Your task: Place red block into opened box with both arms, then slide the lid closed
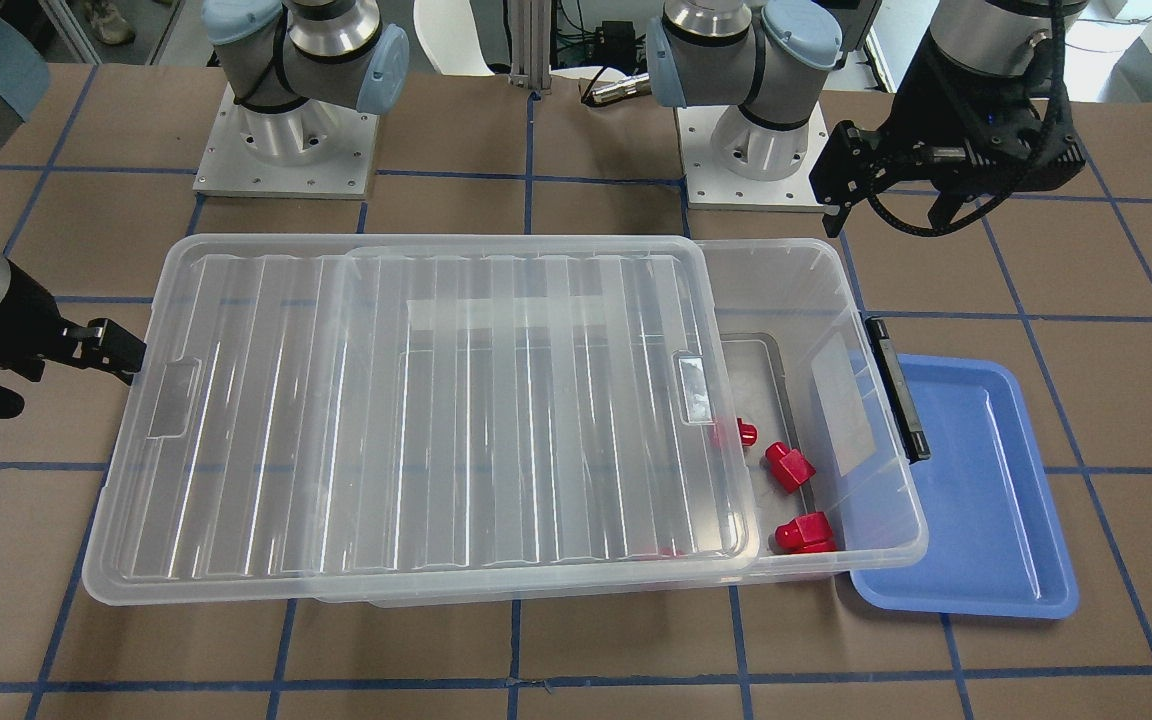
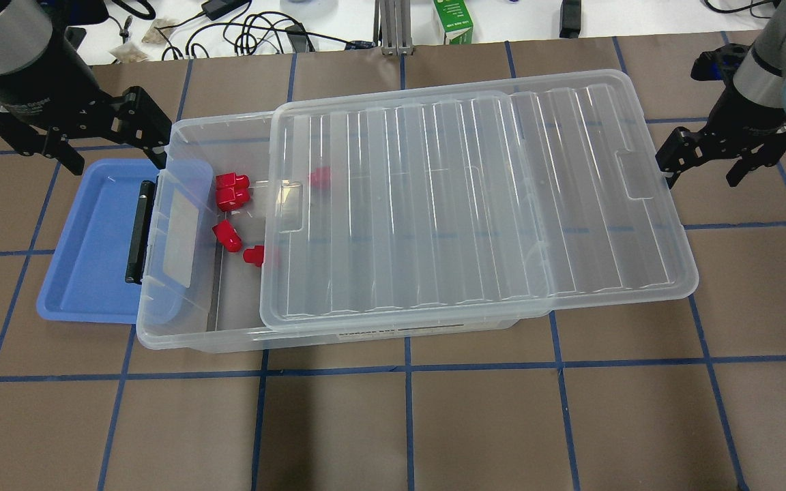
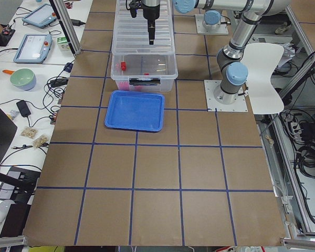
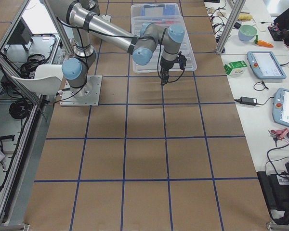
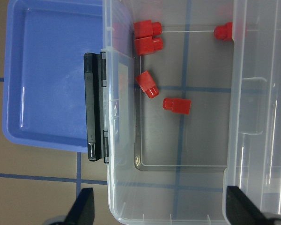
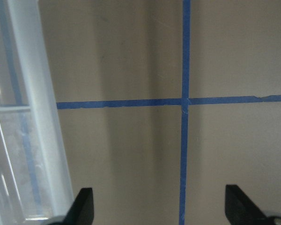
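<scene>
**Blocks in the box, lid short of one end**

We count five red blocks point(image 2: 227, 236) on the floor of the box point(image 2: 188, 334), all toward its left end by the black handle point(image 2: 139, 232). One of them lies under the lid's edge. We cannot tell which is the task's own block.

The lid point(image 2: 475, 198) rests on the box slightly askew. It covers all but the left end and overhangs the right end.

The left gripper point(image 2: 114, 158) hangs above the box's left end, near the blue tray point(image 2: 86, 273), jaws spread wide and holding nothing.

The right gripper point(image 2: 701, 172) is just beside the lid's right short end, near its notch. Its jaws are likewise apart and empty, and we cannot tell whether a finger touches the rim.
</scene>
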